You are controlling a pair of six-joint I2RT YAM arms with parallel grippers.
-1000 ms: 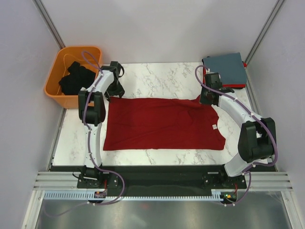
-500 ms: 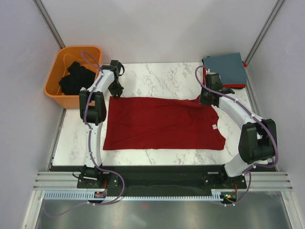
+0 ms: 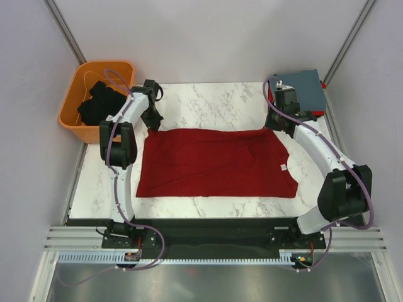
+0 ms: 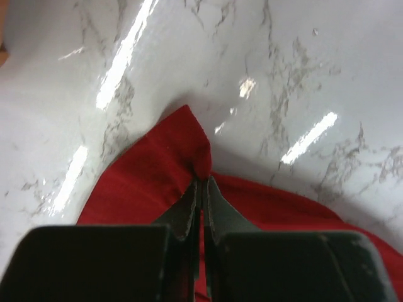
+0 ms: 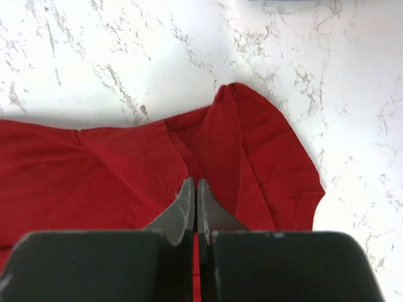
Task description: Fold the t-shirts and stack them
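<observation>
Symmetrically, both arms reach forward — left gripper [image 4: 201, 182] and right gripper [image 5: 194, 185] each clamp a corner of the dark red t-shirt [image 3: 214, 163], apparently lifted slightly — cloth spreading behind them.

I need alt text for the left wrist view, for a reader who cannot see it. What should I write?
The left gripper has its fingers shut on the edge of the dark red t-shirt, which rises into a small peak there. Around it lies the white marble table with bright light reflections.
</observation>
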